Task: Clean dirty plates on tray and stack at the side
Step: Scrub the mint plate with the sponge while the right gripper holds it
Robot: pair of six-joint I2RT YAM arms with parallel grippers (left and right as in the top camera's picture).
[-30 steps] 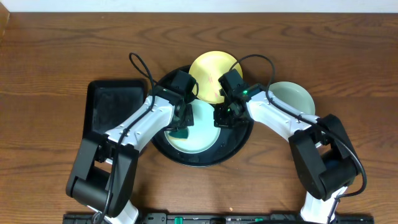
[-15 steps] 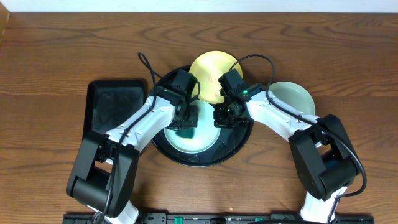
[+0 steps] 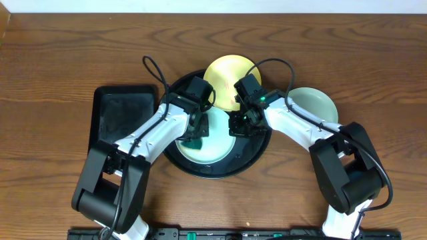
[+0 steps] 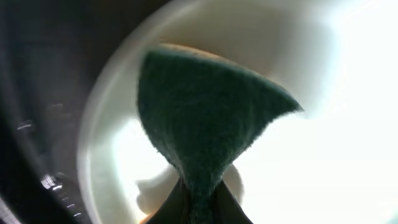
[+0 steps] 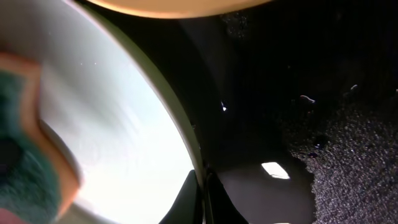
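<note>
Bench (image 3: 373, 60): brown wood, grain running left to right. A pale wall strip (image 3: 213, 5) shows along the far edge.

Tray (image 3: 250, 160): round, glossy black, at the bench's centre.

Mint plate (image 3: 217, 150): lies in the tray, toward its near side.

Yellow plate (image 3: 227, 70): overlaps the tray's far rim.

Second mint plate (image 3: 313, 103): on the bench, just right of the tray.

Rectangular tray (image 3: 120, 113): black, left of the round one.

Left pincer (image 3: 197, 137): pinching a green sponge (image 4: 205, 118) with an orange backing, which is pressed on the mint plate's left half.

Right pincer (image 5: 202, 193): pressed together at the mint plate's right rim. Whether it grips the rim is unclear.

Hidden or unclear: both arms cover parts of the tray and the mint plate. The right arm crosses the second mint plate's near edge. Glare whitens the plate in both wrist views. The arm bases are cut off at the near edge.
</note>
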